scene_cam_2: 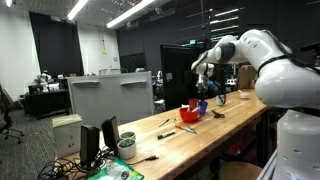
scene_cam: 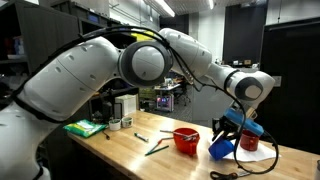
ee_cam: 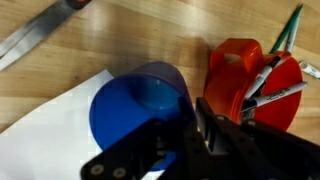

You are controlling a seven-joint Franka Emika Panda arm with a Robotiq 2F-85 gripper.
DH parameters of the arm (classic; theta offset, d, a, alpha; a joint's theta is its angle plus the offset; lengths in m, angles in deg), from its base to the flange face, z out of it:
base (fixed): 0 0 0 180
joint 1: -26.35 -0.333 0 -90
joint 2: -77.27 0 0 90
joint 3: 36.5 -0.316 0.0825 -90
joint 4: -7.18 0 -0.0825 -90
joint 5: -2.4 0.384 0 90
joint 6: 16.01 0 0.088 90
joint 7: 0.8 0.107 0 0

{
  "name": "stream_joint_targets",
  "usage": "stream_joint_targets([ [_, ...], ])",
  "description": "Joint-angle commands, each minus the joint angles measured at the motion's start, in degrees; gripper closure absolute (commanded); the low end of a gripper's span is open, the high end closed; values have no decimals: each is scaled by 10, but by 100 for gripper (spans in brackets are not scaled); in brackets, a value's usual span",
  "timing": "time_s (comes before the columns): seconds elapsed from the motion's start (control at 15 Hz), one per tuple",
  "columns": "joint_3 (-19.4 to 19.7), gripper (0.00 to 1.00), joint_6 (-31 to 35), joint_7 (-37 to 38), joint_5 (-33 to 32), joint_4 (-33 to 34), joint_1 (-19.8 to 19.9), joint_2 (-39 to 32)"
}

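Blue cup (ee_cam: 135, 105) over white paper (ee_cam: 45, 130) on wooden table (scene_cam: 120, 150), just beside red cup (ee_cam: 235, 80) (markers (ee_cam: 272, 92) inside). Gripper (ee_cam: 187, 120) pinches blue cup's rim, fingers straddling wall.

A red plastic cup (ee_cam: 232, 78) holding pens (ee_cam: 270, 95) stands on the light wooden tabletop (scene_cam: 120, 155), beside a white paper sheet (ee_cam: 45, 135). A green wipes packet (scene_cam: 85, 127) and loose markers (scene_cam: 155, 146) lie further along the tabletop.
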Motion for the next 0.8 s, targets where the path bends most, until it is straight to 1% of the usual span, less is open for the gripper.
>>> stream_joint_targets([
  [0.0, 0, 54, -9, 14, 5, 20, 3, -12],
  [0.4, 1, 13, 9, 18, 1, 17, -5, -9],
  [0.47, 1, 5, 12, 18, 0, 16, -6, -7],
  [0.6, 1, 0, 22, 17, -3, 15, -10, -5],
  [0.73, 3, 0, 35, 16, -5, 11, -15, -2],
])
